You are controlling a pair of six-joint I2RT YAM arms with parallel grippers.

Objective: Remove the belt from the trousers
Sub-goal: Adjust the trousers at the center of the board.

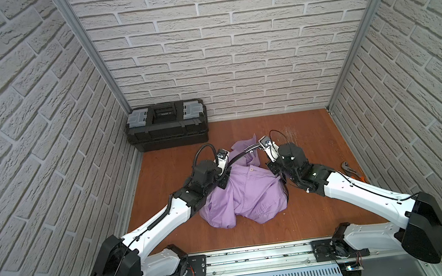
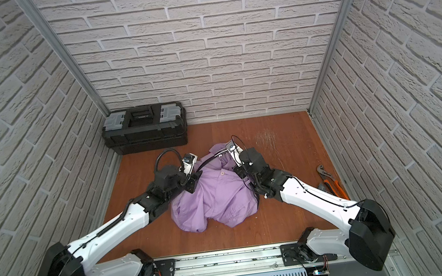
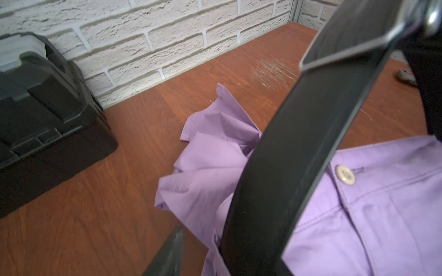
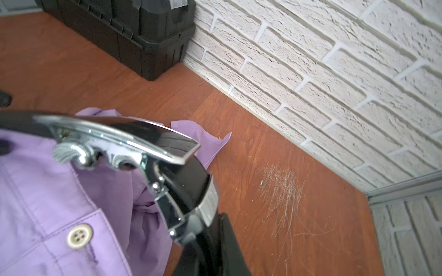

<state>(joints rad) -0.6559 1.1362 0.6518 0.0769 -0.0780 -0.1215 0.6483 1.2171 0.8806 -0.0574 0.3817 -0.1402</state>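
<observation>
The lilac trousers [image 1: 247, 196] [image 2: 216, 200] lie crumpled mid-table, waistband and button facing up [image 3: 382, 215] [image 4: 35, 191]. The black belt [image 1: 241, 157] [image 2: 211, 160] hangs in the air as a short span between my two grippers. My right gripper [image 1: 260, 146] [image 4: 208, 241] is shut on the strap just behind the silver buckle [image 4: 119, 133]. My left gripper [image 1: 228, 169] straddles the strap [image 3: 299, 155] where it leaves the waistband. One of its fingers [image 3: 171, 251] stands apart from the strap's edge, the other is hidden behind the strap.
A black toolbox [image 1: 167, 125] [image 2: 144, 128] stands in the back left corner. Orange-handled pliers [image 1: 353, 172] [image 2: 331, 179] lie by the right wall. Brick walls close three sides. A scratched patch [image 1: 286, 133] marks the wooden table behind the right gripper.
</observation>
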